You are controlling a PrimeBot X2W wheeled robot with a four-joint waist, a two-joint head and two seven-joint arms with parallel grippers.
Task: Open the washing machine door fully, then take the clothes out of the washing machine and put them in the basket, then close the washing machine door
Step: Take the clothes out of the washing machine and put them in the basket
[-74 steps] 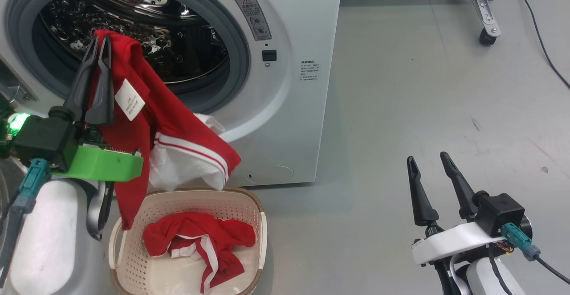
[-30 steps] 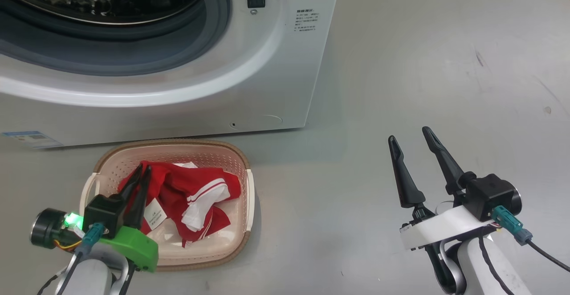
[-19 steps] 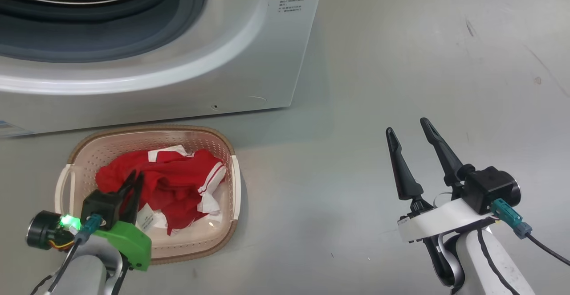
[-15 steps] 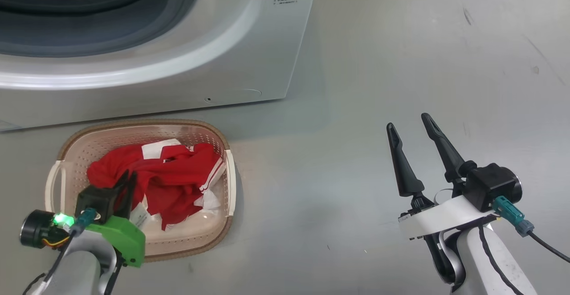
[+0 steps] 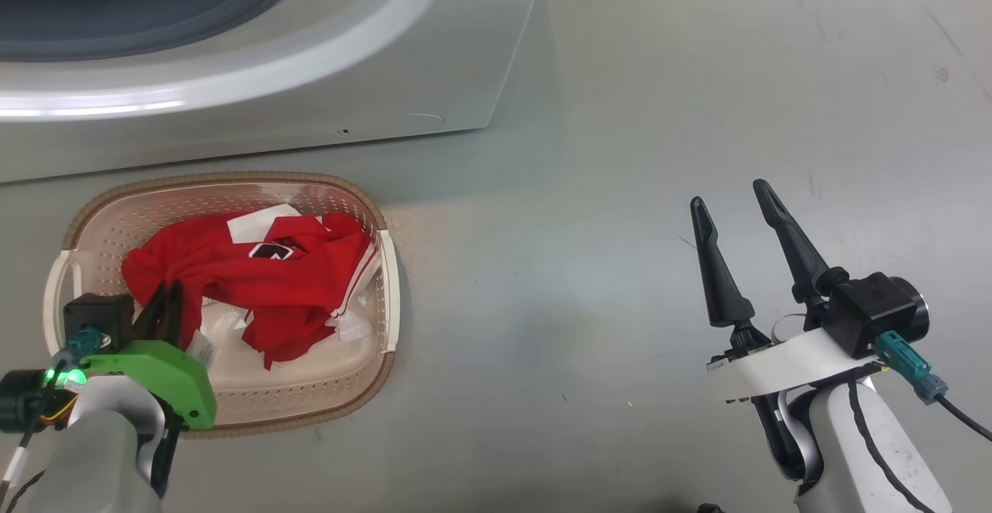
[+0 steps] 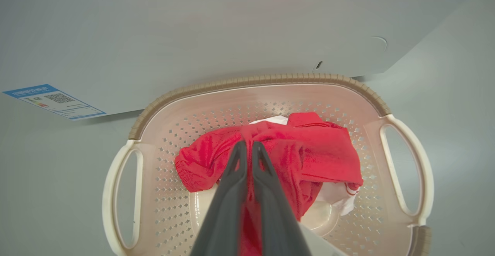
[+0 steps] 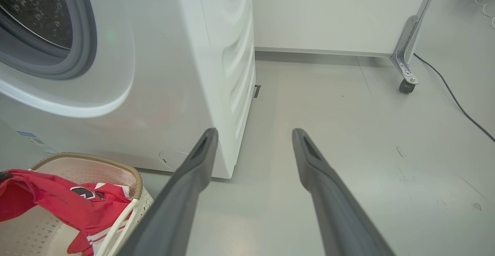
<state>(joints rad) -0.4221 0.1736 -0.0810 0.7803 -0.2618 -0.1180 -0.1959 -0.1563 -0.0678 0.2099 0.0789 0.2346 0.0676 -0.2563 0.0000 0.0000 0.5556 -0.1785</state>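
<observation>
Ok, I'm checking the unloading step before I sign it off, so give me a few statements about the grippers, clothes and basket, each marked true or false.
1. The left gripper is shut on red clothes inside the basket. True.
2. The right gripper holds a garment. False: its jaws stand open and empty above the floor.
3. The basket stands on the floor in front of the washing machine. True.
4. The clothes spill over the basket's rim onto the floor. False: they lie inside the basket.
</observation>
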